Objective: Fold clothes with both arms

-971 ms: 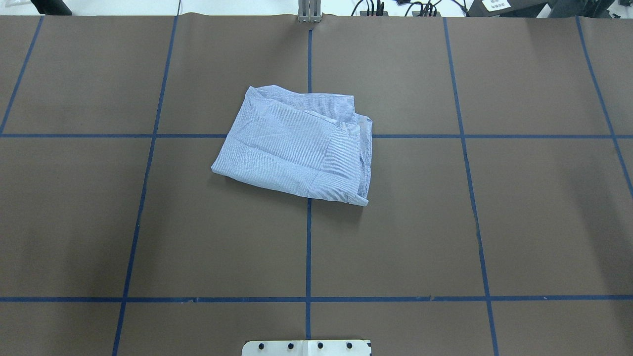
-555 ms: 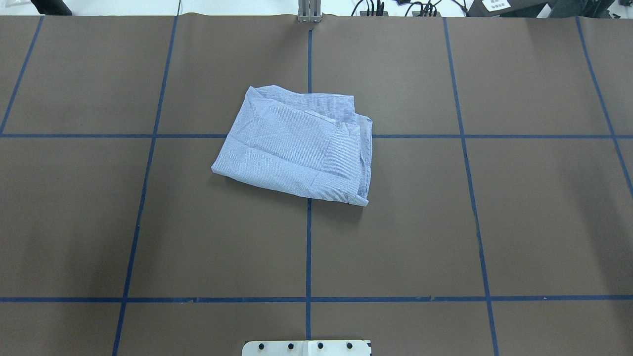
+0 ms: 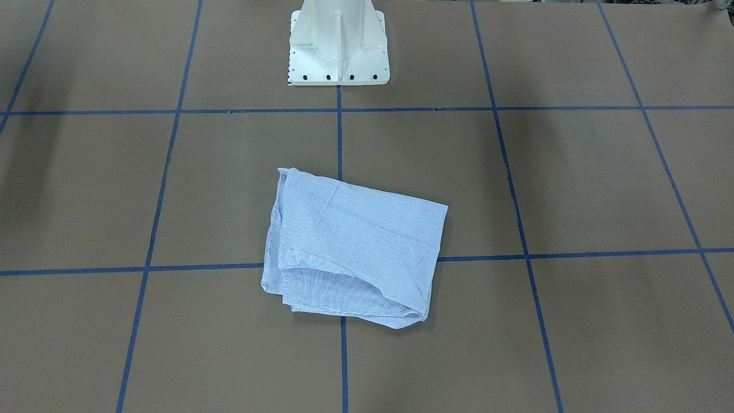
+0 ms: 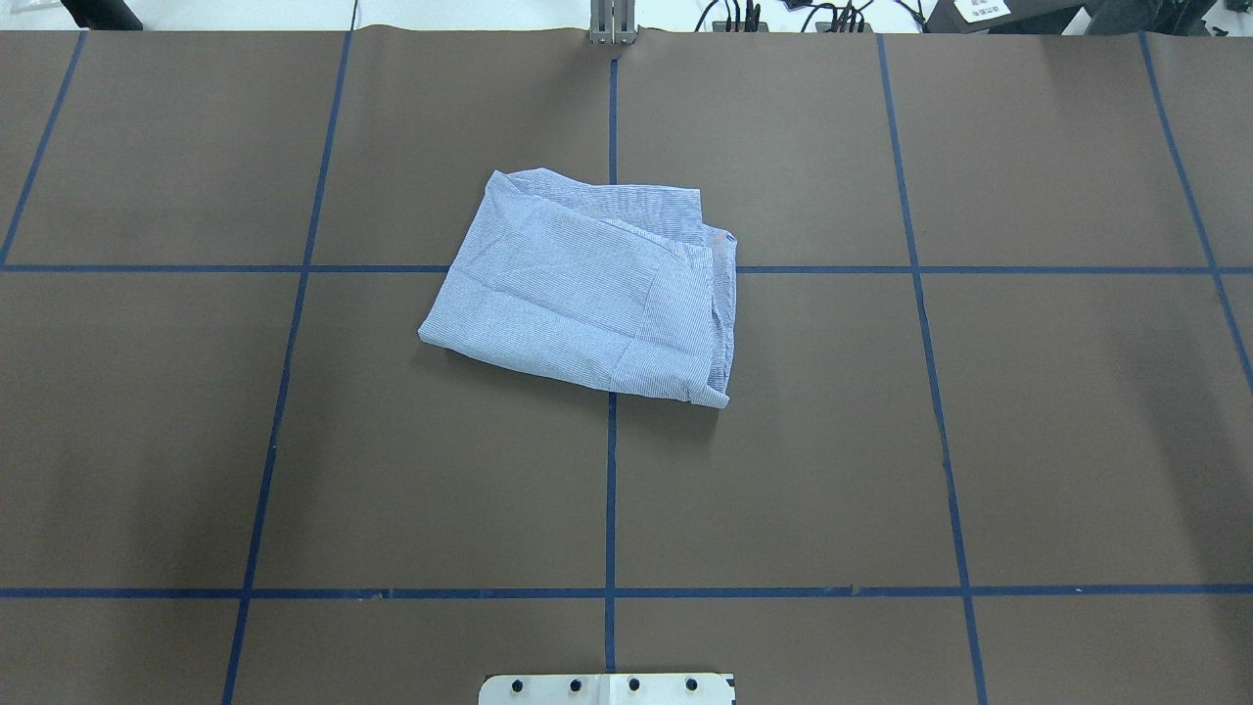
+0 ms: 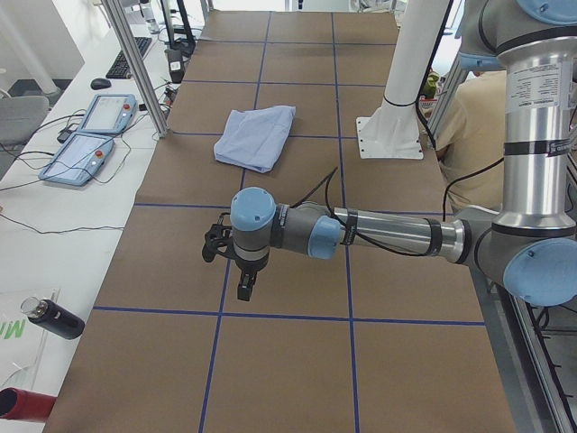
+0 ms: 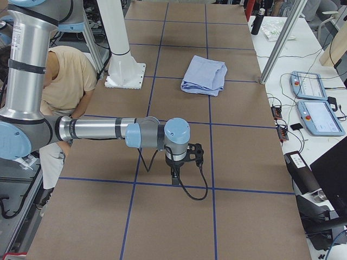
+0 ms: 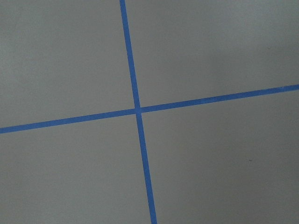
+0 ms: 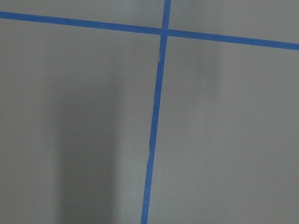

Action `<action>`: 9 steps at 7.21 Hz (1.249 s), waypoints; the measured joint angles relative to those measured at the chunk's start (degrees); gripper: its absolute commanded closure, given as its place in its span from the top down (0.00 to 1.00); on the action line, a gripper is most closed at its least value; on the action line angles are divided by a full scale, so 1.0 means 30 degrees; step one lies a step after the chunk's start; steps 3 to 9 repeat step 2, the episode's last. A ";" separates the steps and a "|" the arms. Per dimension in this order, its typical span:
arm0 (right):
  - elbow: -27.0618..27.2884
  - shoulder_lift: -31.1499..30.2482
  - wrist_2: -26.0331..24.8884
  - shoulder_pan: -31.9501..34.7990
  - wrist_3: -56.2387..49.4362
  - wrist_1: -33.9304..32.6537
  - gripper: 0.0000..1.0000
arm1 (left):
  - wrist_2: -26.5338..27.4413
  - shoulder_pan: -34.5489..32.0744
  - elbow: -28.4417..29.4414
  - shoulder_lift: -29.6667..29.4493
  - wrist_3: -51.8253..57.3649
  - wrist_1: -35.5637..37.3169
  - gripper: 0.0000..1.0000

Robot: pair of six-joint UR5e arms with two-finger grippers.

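Shirt [image 4: 587, 294]: folded into a compact rectangle, flat on table [image 4: 1028, 441], straight out from white pedestal [image 3: 338, 51].
Left gripper [image 5: 245, 287]: pointing down over table, well apart from pedestal; opening cannot be told.
Right gripper [image 6: 174, 176]: likewise, on the pedestal's other side; opening cannot be told.

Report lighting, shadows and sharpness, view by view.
Overhead view: even light; the folded light blue-and-white striped shirt casts a thin shadow along its lower edge. Front-facing view: soft dark patch on the brown paper-covered table at left. Right wrist view: a broad soft shadow left of the blue tape line. Left wrist view: evenly lit.
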 measured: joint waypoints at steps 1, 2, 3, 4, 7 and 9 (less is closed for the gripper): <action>0.0000 0.0001 0.0001 0.0000 0.0000 0.0000 1.00 | 0.0001 -0.0001 0.0000 0.0099 -0.0003 0.0002 1.00; 0.0001 0.0000 0.0001 0.0001 0.0001 0.0000 1.00 | 0.0001 -0.0002 0.0001 0.0146 -0.0004 0.0003 1.00; 0.0001 0.0000 0.0001 0.0001 0.0001 0.0000 1.00 | 0.0001 -0.0002 0.0001 0.0146 -0.0004 0.0003 1.00; 0.0001 0.0000 0.0001 0.0001 0.0001 0.0000 1.00 | 0.0001 -0.0002 0.0001 0.0146 -0.0004 0.0003 1.00; 0.0001 0.0000 0.0001 0.0001 0.0001 0.0000 1.00 | 0.0001 -0.0002 0.0001 0.0146 -0.0004 0.0003 1.00; 0.0001 0.0000 0.0001 0.0001 0.0001 0.0000 1.00 | 0.0001 -0.0002 0.0001 0.0146 -0.0004 0.0003 1.00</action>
